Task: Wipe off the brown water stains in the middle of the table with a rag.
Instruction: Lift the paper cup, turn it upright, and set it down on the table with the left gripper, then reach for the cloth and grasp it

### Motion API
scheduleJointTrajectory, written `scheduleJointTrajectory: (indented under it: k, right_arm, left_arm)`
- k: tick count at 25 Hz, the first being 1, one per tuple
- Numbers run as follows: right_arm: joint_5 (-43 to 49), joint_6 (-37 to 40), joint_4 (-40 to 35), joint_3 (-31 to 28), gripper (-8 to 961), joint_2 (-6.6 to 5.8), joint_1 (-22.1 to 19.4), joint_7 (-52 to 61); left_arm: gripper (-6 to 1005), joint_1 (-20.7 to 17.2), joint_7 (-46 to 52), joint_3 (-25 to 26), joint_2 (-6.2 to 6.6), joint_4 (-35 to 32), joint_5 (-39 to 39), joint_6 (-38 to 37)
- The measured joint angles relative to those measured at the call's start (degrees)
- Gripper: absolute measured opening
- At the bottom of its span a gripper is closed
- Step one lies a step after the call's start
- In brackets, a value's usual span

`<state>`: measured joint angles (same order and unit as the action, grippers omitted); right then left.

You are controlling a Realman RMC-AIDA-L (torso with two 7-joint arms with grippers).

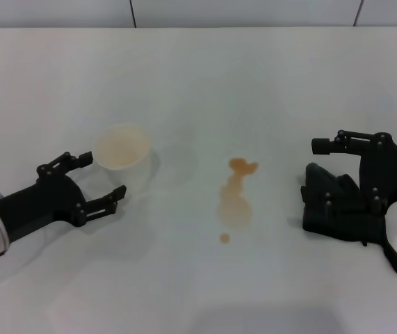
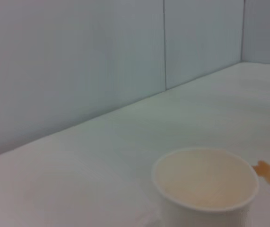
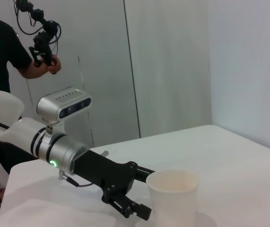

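Our right gripper (image 1: 327, 167) hangs spread open over the rag (image 1: 337, 209), placed to come down on it. The left gripper (image 1: 101, 182) is open just beside the paper cup (image 1: 122, 146), moving slowly. On the table (image 1: 198, 76), the brown water stains (image 1: 234, 202) lie mid-surface between cup and rag, not yet wiped.

I see orange-brown translucent water stains (image 1: 236, 198) in a chain mid-tabletop on the plain white tabletop (image 1: 198, 76); the lumpy charcoal-black cloth rag (image 1: 341, 209) lies right.
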<state>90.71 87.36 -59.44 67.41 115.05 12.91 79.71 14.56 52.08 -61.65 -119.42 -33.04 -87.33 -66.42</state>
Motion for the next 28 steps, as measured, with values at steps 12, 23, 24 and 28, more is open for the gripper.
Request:
scheduleJointTrajectory:
  k: [12, 23, 24, 28]
  right_arm:
    - [-1.48, 0.26, -0.33, 0.05, 823, 0.09, -0.09, 0.36]
    - [-5.47, 2.38, -5.05, 0.12, 823, 0.0, -0.13, 6.76]
    - [-5.47, 2.38, -5.05, 0.12, 823, 0.0, -0.13, 6.76]
    - [-5.49, 2.2, -8.04, 0.12, 823, 0.0, 0.03, 10.48]
  left_arm:
    - [887, -8.87, 14.04, -2.29, 0.47, -20.26, -4.88, -5.21]
    - [887, -0.47, 27.4, 11.5, 4.23, -28.84, -10.91, -24.28]
    - [887, 0.51, 28.29, 11.71, 4.77, -28.99, -11.27, -25.24]
    - [887, 3.8, 30.74, 11.89, 6.4, -29.66, -13.22, -28.42]
